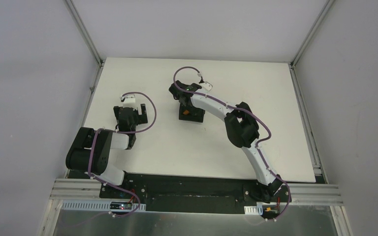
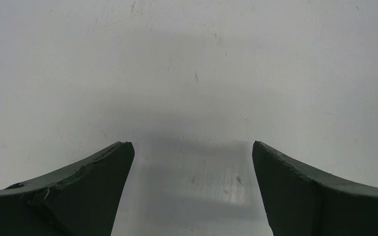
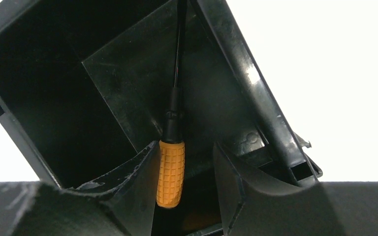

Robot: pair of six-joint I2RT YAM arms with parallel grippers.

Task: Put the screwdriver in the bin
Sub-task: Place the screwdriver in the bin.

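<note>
My right hand (image 3: 185, 147) is down at the bin (image 3: 246, 83), which stands on the white table (image 1: 275, 98) about mid-width and toward its far side. The two fingers of this hand are parted and clamp nothing. The screwdriver (image 3: 171, 172) is between them: its orange, ribbed handle lies against the inner face of the finger on the left of my wrist view, and there is an open gap between the handle and the other finger. From the handle a thin black shaft runs straight away from me into the bin, slantwise over its black floor toward a corner. I cannot tell whether the tip touches the bin's bottom. From the overhead camera a bit of orange shows inside the black bin, just under my wrist.

My left hand (image 2: 191, 144) is well apart from all this, over the left part of the table with its arm folded back near its base. Its fingers are spread wide, with only bare, lightly scuffed table surface showing between them. It has hold of nothing.
</note>
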